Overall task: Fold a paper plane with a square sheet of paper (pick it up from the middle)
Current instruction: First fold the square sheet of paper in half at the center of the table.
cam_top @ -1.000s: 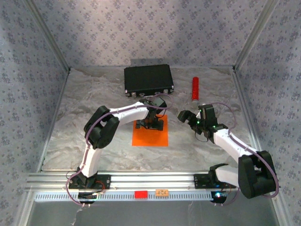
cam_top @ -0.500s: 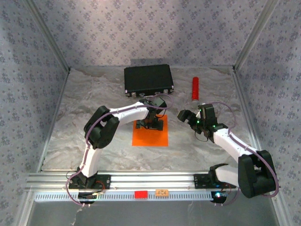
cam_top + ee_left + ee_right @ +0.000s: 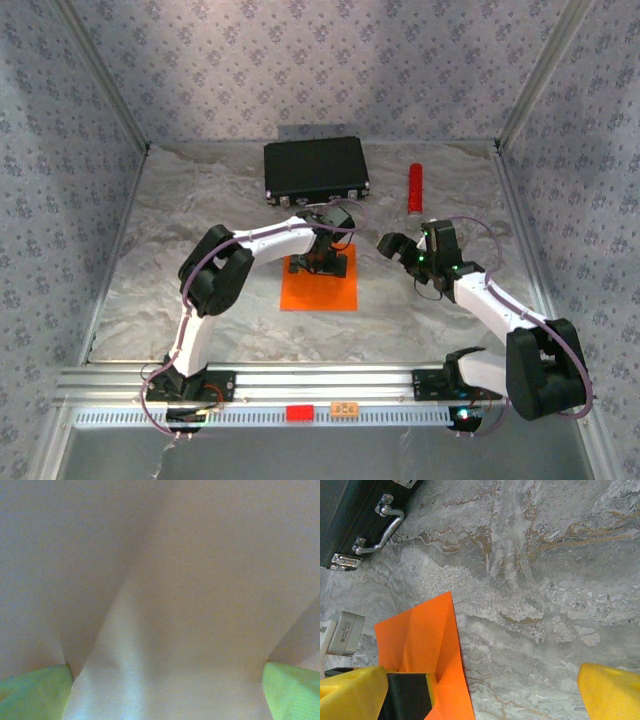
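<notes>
The square sheet of paper (image 3: pixel 320 288) lies flat at the middle of the worktop (image 3: pixel 200 290), directly under the left gripper (image 3: pixel 325 262). That gripper stands over the sheet's 12 o'clock half. In the left wrist view its green pads (image 3: pixel 35 692) sit at opposite lower corners, so the jaws are spread wide. The close surface between them is a pale blur.

The right gripper (image 3: pixel 392 245) hangs at 3 o'clock of the sheet, apart from it, its jaws also wide with nothing between them.

The paper (image 3: pixel 427 645) is thin, matt and bright orange, with crisp straight edges and a soft shaded ridge across it. The worktop is grey and marbled. At 12 o'clock sits a rectangular black case (image 3: pixel 315 168) with metal latches, and at 2 o'clock a slim red cylinder (image 3: pixel 415 187).
</notes>
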Motion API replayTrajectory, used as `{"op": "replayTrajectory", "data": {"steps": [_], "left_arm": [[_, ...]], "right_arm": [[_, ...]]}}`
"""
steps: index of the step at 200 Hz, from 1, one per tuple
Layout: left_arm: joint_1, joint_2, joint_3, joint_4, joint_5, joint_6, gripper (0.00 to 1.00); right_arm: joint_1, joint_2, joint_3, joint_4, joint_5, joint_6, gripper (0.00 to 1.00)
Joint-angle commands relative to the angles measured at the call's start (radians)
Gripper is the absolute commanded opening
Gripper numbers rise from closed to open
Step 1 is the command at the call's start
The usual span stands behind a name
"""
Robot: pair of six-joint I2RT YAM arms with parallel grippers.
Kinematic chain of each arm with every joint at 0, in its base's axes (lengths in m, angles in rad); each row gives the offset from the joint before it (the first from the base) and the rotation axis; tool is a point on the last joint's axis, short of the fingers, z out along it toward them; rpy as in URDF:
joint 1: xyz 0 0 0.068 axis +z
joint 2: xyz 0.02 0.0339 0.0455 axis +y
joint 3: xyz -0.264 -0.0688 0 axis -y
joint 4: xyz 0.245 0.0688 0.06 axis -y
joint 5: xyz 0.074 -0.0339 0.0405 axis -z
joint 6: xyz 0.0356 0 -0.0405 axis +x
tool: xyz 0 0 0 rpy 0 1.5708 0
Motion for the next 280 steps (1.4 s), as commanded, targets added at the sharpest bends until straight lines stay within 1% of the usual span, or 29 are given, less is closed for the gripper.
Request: {"op": "replayTrajectory", "data": {"steps": [1,59,77,115,153,163,176,178,191,201,227,246,262,280], "left_arm": [[-0.009,0.079,-0.031,-0.023,0.012,-0.009,0.95],[-0.017,0.079,-0.013,-0.04,-0.008,-0.005,0.95],[-0.019,0.07,-0.013,-0.032,-0.009,0.0,0.89],[-0.02,0.027,-0.027,0.017,0.016,0.02,0.74],[-0.02,-0.04,-0.067,0.077,-0.005,0.028,0.61],[-0.021,-0.058,-0.079,0.093,-0.009,0.028,0.56],[-0.02,-0.082,-0.096,0.101,-0.009,0.029,0.47],[-0.02,-0.086,-0.098,0.123,-0.009,0.029,0.46],[-0.021,-0.109,-0.114,0.156,-0.004,0.035,0.42],[-0.019,-0.122,-0.118,0.166,0.002,0.038,0.41],[-0.001,-0.171,-0.139,0.252,0.111,0.054,0.4],[0.02,-0.225,-0.186,0.371,0.24,0.054,0.4],[0.044,-0.273,-0.245,0.519,0.382,0.051,0.4],[0.08,-0.306,-0.322,0.721,0.542,-0.018,0.41]], "right_arm": [[0.005,0.003,0.028,-0.029,0.018,-0.003,0.99],[0.005,0.007,0.029,-0.029,0.022,-0.002,0.99],[0.004,0.006,0.031,-0.032,0.018,-0.001,0.99],[0.005,0.0,0.04,-0.049,0.03,0.005,0.99],[0.004,-0.007,0.043,-0.068,0.055,0.023,0.99],[0.004,-0.009,0.045,-0.074,0.061,0.027,0.99],[0.003,-0.011,0.05,-0.085,0.068,0.032,0.99],[0.003,-0.011,0.052,-0.088,0.069,0.032,0.99],[-0.001,-0.012,0.06,-0.107,0.078,0.04,0.99],[-0.004,-0.013,0.07,-0.127,0.083,0.044,0.99],[-0.013,-0.047,0.09,-0.2,0.145,0.062,0.99],[-0.014,-0.091,0.084,-0.219,0.218,0.093,0.99],[-0.015,-0.132,0.081,-0.244,0.296,0.109,0.99],[-0.02,-0.179,0.065,-0.244,0.335,0.104,0.99]]}}
